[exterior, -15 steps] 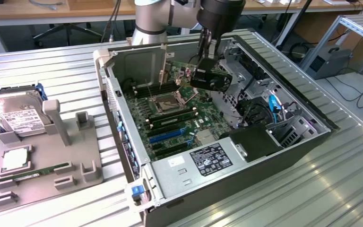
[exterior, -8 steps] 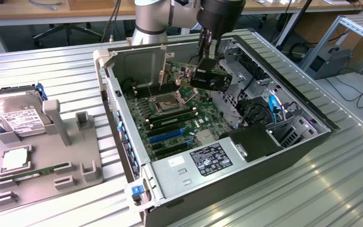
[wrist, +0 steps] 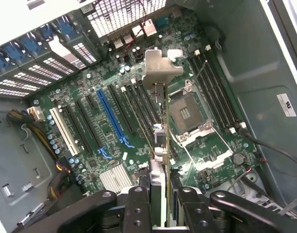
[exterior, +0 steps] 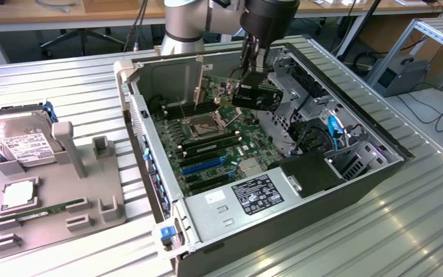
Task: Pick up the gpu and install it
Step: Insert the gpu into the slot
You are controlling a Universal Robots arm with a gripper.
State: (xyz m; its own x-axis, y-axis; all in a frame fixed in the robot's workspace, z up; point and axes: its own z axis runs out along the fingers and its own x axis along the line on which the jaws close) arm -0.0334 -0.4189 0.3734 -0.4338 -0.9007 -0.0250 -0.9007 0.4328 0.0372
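The gpu (wrist: 164, 145) is clamped edge-on in the end effector (wrist: 160, 201), whose two black fingers (wrist: 138, 206) press on either face of the card. Its silver bracket (wrist: 160, 65) is at the end away from the fingers. In the exterior view, the gpu (exterior: 254, 95) hangs under the end effector (exterior: 254, 75) inside the open computer case (exterior: 306, 202), above the board and not seated in any slot.

Just beyond the card lies the green motherboard (wrist: 114, 141). Seen from the wrist, the card's edge lines up with the strip between the row of black expansion slots and the bare CPU socket (wrist: 186, 112). A long blue slot (wrist: 111, 114) sits among the black ones, and a white slot (wrist: 63, 131) lies further out. A finned silver heatsink (wrist: 114, 177) stands near the end of the blue slot.

The case lies on its side on a ribbed metal surface (exterior: 67, 86), with its open side up.

Close beside the case, towards the exterior view's left, a grey holder (exterior: 90, 199) rests on the same surface. It carries a silver hard drive (exterior: 23, 141) standing tilted at its back, a square chip (exterior: 20, 193) lying flat in front of that, and a slim green memory stick (exterior: 41, 212) lying along its front.

Furthest off, wooden benches (exterior: 21, 11) run behind the arm (exterior: 184, 23).
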